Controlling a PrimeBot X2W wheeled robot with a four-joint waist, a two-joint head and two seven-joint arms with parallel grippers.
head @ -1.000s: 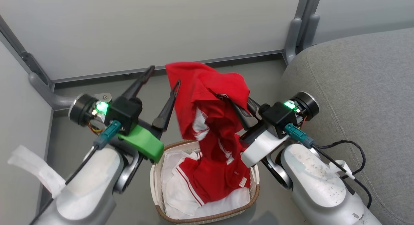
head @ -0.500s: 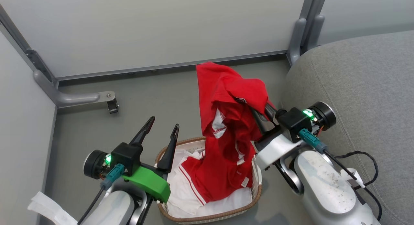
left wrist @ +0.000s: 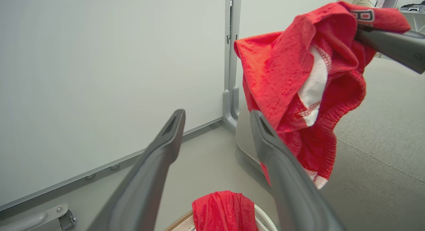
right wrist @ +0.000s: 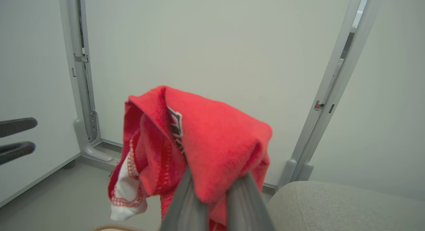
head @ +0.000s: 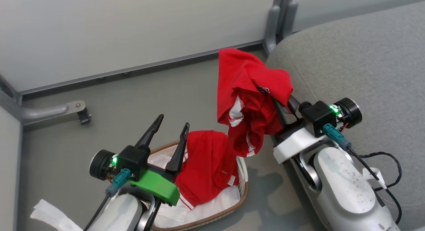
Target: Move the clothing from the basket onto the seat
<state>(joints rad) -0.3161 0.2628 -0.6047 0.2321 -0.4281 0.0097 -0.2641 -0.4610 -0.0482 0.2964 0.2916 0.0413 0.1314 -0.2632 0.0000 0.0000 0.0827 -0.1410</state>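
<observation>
Red sports garment (head: pixel 252 101) dangling pinched in right gripper (head: pixel 281 108), grey seat (head: pixel 348 58) at its 3 o'clock, left gripper (head: pixel 174 119) spread wide, basket (head: pixel 245 192) at 7 o'clock

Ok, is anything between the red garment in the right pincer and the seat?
Nothing visible does. The garment hangs from the shut right pincer, above the level of the basket and close beside the rounded edge of the seat. A second red garment lies in the basket.

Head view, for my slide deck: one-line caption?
Right end effector holds red garment aloft between basket and seat; left end effector open.
</observation>
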